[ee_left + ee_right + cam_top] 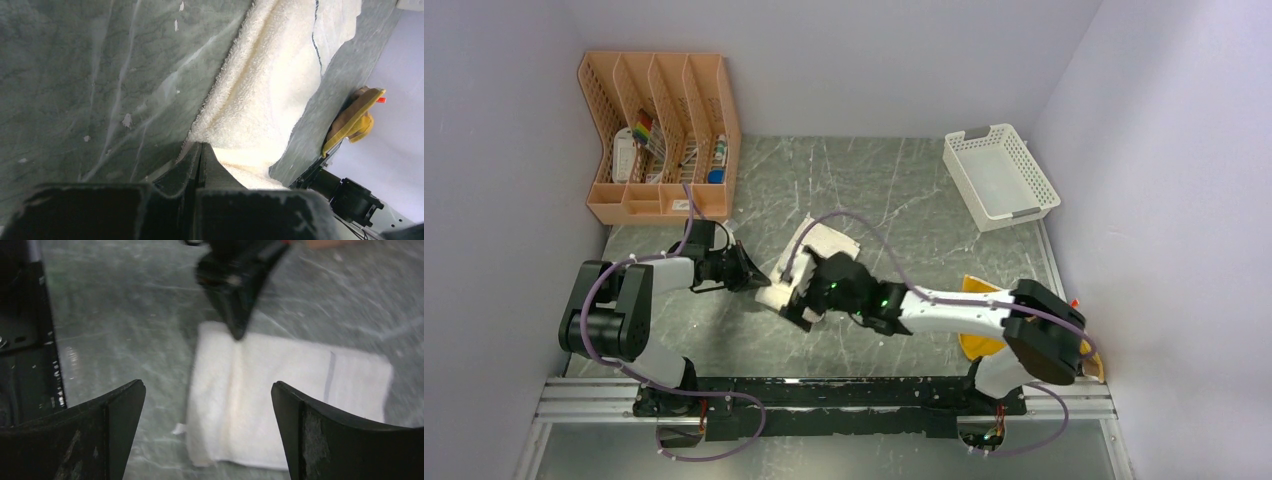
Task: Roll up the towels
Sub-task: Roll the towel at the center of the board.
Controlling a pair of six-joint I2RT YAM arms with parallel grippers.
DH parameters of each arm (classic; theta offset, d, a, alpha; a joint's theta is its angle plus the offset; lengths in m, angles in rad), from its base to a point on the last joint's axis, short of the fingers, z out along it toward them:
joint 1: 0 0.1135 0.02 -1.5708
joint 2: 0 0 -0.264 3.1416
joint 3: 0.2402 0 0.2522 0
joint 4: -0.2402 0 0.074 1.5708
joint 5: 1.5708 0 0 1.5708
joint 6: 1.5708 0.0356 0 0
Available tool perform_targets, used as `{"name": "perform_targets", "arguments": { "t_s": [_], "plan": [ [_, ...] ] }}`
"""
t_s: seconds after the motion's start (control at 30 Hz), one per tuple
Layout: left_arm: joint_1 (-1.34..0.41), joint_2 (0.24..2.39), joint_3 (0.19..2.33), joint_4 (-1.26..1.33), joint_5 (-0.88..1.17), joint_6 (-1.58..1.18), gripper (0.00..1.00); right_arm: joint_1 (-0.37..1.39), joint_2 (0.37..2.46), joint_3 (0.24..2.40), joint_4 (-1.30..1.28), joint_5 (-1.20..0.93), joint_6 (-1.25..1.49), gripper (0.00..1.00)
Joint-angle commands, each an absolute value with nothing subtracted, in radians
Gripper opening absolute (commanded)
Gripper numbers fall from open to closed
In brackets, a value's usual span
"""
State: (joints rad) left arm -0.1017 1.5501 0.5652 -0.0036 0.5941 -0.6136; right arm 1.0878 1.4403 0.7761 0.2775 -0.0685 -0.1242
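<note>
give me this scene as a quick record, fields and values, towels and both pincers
cream towel: middle of table, lying folded
left pincer: shut, tips at the cream towel's edge
right pincer: open, above the cream towel, holding nothing
yellow towel: bunched at the near right corner, by the right arm's base
white basket: far right of table, no towel inside

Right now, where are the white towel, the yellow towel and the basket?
white towel (280,390), right wrist view, its flat middle.
yellow towel (350,120), left wrist view, its bunched middle.
basket (1004,185), top view, its bare floor inside.
</note>
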Motion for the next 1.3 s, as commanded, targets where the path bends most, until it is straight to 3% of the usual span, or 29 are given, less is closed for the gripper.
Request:
{"name": "perform_targets", "arguments": {
  "t_s": [0.0,0.27,0.6,1.07,1.27],
  "plan": [
    [-0.101,1.548,0.550,0.029,0.560,-0.601,0.07,1.192,1.526,0.797,0.341,-0.029,-0.308,0.99],
    [-0.103,1.550,0.561,0.005,0.553,-0.593,0.07,1.220,1.644,0.817,0.354,-0.057,-0.422,0.81],
    [-0.103,1.566,0.569,0.002,0.557,-0.590,0.07,1.178,1.749,0.804,0.393,-0.045,-0.442,0.74],
    [-0.104,1.569,0.563,-0.001,0.551,-0.588,0.07,1.101,1.745,0.725,0.409,-0.070,-0.344,0.66],
    [-0.103,1.572,0.566,-0.004,0.554,-0.586,0.07,1.100,1.707,0.679,0.475,-0.015,-0.334,0.78]
  ]
}}
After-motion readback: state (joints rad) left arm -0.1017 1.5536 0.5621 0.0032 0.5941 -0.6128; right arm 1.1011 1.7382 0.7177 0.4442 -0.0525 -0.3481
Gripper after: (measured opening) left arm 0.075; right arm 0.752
